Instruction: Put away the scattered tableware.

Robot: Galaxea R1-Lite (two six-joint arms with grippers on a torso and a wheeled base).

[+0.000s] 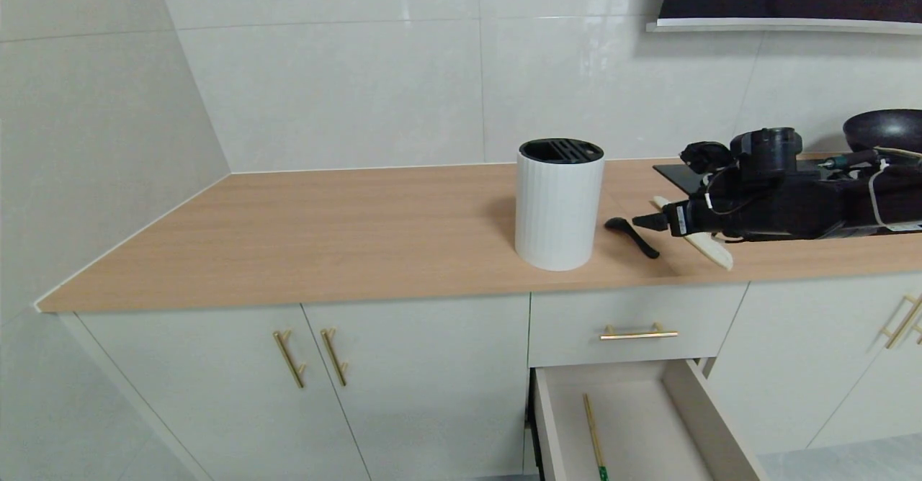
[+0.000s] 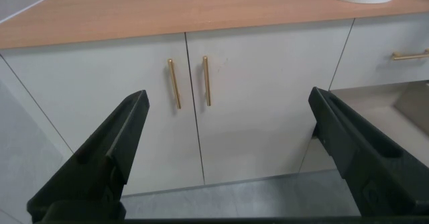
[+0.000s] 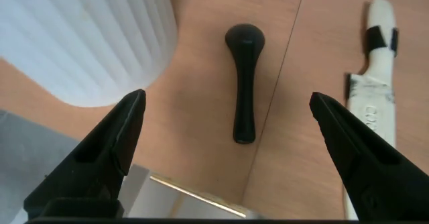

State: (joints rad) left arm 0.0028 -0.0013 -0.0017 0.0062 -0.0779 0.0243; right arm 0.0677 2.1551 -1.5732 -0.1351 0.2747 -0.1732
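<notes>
I see the small black spoon (image 3: 242, 83) lying flat on the wooden counter (image 1: 324, 236), between the white ribbed utensil holder (image 1: 559, 204) and a cream spatula (image 1: 709, 245), near the front edge. My right gripper (image 1: 646, 221) hovers above it, jaws wide apart. My left gripper (image 2: 228, 100) gapes before the white cabinet doors (image 2: 194, 137).

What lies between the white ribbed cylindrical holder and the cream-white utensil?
A small black spoon lies flat there; the right wrist view shows it clearly.
</notes>
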